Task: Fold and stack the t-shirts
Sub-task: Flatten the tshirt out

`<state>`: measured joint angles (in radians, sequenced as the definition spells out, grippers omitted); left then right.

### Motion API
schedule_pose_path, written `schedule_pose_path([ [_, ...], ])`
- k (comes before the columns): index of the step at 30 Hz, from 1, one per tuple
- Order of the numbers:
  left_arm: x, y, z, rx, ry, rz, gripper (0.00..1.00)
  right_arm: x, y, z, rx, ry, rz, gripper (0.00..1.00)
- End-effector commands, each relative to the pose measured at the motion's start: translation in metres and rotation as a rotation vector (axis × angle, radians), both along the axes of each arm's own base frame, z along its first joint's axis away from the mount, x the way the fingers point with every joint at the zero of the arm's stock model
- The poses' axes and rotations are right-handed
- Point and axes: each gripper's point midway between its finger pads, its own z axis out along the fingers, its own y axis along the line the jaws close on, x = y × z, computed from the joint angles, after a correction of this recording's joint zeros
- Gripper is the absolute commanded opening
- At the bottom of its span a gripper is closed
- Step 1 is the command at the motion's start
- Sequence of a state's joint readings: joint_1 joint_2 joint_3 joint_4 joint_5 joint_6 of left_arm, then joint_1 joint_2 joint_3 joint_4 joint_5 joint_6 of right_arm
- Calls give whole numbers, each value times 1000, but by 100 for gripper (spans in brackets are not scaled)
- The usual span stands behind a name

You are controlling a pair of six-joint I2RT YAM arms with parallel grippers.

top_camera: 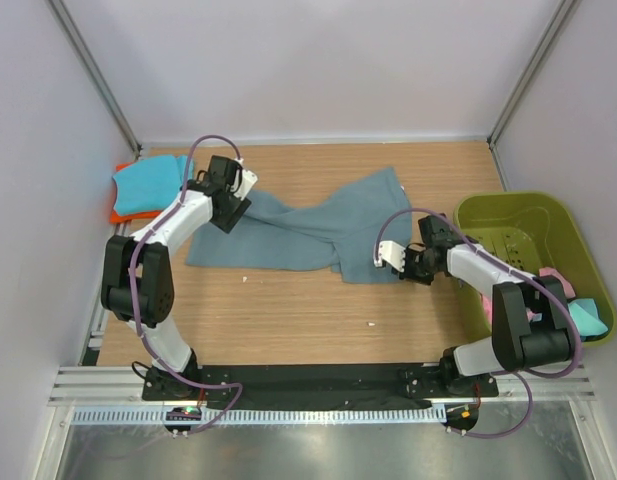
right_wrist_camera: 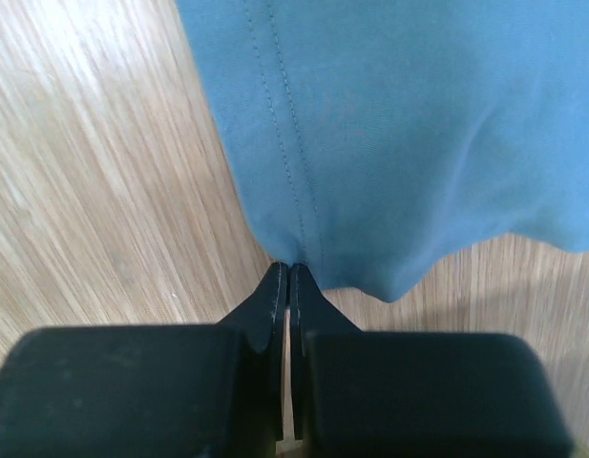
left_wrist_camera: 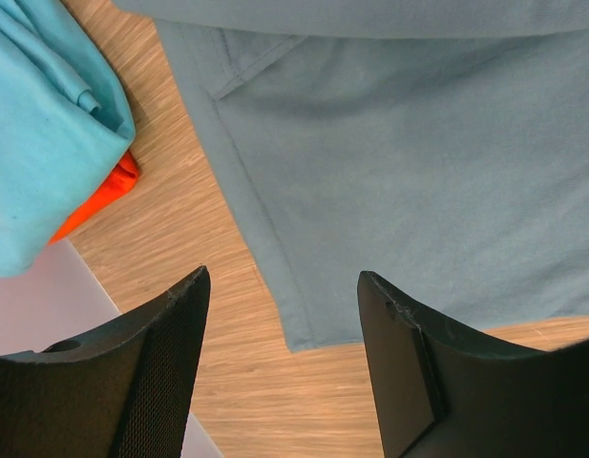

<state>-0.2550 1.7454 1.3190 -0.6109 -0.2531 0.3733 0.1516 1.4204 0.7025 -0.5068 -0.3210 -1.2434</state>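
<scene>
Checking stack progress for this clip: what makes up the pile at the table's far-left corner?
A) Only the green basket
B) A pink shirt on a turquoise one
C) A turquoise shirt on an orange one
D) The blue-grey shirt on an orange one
C: the folded turquoise shirt lies on the orange shirt, whose edge peeks out beneath it; the blue-grey shirt lies spread out apart from them.

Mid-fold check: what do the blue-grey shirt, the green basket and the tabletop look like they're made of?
Blue-grey shirt: soft matte knit cloth, likely cotton jersey; it drapes in folds and shows a double-stitched hem. Green basket: moulded plastic by the look, with a rigid rim and perforated floor. Tabletop: light wood grain, smooth; probably laminate or veneer, but I can't tell which.
</scene>
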Motion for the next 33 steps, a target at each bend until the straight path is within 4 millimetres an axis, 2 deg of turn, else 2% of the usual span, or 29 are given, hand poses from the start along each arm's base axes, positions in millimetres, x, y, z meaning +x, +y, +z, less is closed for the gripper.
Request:
schedule_pose_path([
  [1, 0, 6, 17, 18, -61, 13, 64, 2, -12, 6, -38, 8, -68, 2],
  [3, 5, 10, 19, 38, -80, 15, 65, 13, -9, 30, -10, -48, -91, 2],
  [7, 14, 19, 19, 21, -94, 60, 65, 44, 1, 99, 65, -169, -140, 1],
  [10, 26, 22, 19, 9, -105, 86, 65, 58, 4, 132, 99, -232, -171, 1],
  [13, 40, 24, 17, 4, -115, 103, 64, 67, 7, 149, 130, -263, -204, 1],
  [14, 47, 24, 21, -1, -131, 109, 65, 69, 7, 150, 134, -264, -216, 1],
  [16, 56, 27, 12, -9, -119, 125, 65, 74, 9, 155, 156, -278, -248, 2],
  [17, 64, 27, 17, -22, -129, 127, 64, 75, 10, 155, 160, -279, -259, 2],
  [18, 67, 24, 5, -50, -96, 120, 63, 76, 11, 155, 173, -273, -286, 1],
  [19, 71, 23, 3, -73, -85, 129, 61, 79, 13, 156, 181, -281, -295, 2],
  [20, 68, 22, -5, -84, -39, 133, 56, 80, 14, 156, 188, -281, -305, 2],
  [21, 82, 20, -7, -110, -31, 141, 53, 82, 16, 158, 197, -285, -313, 2],
  [22, 85, 14, -14, -156, 7, 138, 48, 83, 18, 159, 207, -285, -325, 1],
  [23, 76, 12, -22, -193, 82, 165, 42, 84, 18, 160, 213, -289, -329, 1],
  [24, 93, 14, -7, -238, 49, 189, 41, 85, 20, 162, 219, -293, -331, 1],
  [25, 94, 9, -26, -289, 105, 201, 41, 87, 20, 163, 222, -296, -338, 2],
  [29, 99, 12, -31, -330, 129, 233, 43, 88, 18, 166, 203, -302, -331, 1],
  [33, 95, 17, -39, -328, 159, 261, 42, 90, 18, 167, 202, -307, -334, 1],
])
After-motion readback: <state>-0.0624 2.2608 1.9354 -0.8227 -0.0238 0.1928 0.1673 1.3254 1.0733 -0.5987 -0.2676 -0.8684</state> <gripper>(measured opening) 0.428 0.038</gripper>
